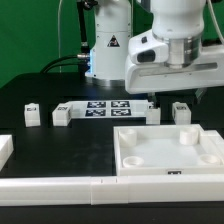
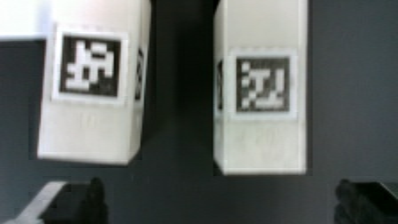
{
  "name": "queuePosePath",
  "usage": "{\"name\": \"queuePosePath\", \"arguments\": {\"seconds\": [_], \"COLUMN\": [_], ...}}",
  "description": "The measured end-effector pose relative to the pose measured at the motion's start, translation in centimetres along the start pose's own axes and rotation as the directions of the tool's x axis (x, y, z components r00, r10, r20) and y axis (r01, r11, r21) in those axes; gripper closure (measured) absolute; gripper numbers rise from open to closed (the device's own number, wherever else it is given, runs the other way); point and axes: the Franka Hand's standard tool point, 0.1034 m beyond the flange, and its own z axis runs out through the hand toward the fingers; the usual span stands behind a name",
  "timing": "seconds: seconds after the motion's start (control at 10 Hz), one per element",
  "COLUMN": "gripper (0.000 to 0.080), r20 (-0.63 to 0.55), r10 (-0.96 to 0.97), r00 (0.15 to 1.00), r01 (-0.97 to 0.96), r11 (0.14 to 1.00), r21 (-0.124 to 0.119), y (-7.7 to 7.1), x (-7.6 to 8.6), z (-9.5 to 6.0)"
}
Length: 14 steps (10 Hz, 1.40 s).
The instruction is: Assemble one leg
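Panel (image 1: 165, 150) fills the exterior view's lower right. Just behind it, right of centre, the leg (image 1: 152, 112) sits beside a second leg (image 1: 181, 110), apart. Tags (image 2: 263, 85) face up on both in the wrist view. Gripper (image 1: 168, 97) hovers above both, jaws wide, holding nothing. We judge the leg light, stiff, slick plastic: pinch its tagged long sides, mid-length, squarely. Marker board (image 1: 105, 106) sits farther back, centre.

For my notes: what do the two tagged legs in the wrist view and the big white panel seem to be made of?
Legs: probably hard white plastic, matte, judging by flat even faces and crisp edges; their tags look like printed black-and-white stickers. Panel: seemingly the same white plastic, smooth, its rounded sockets suggesting moulding. Blur leaves the exact finish open.
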Motion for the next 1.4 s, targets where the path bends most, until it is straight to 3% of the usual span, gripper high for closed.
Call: {"name": "queuePosePath", "arguments": {"seconds": [0.5, 0.7, 1.4], "gripper": [0.0151, 0.0151, 0.0151], "r20": [0.404, 0.495, 0.476], "r10": [-0.007, -0.010, -0.017], "r00": [0.915, 0.869, 0.879], "r01": [0.011, 0.015, 0.030], "r11": [1.000, 1.000, 0.999], "r21": [-0.006, -0.007, -0.020], "y": [-1.1, -1.4, -2.3], "x": [-2.3, -2.6, -2.8], "z": [1.4, 2.6, 4.3]}}
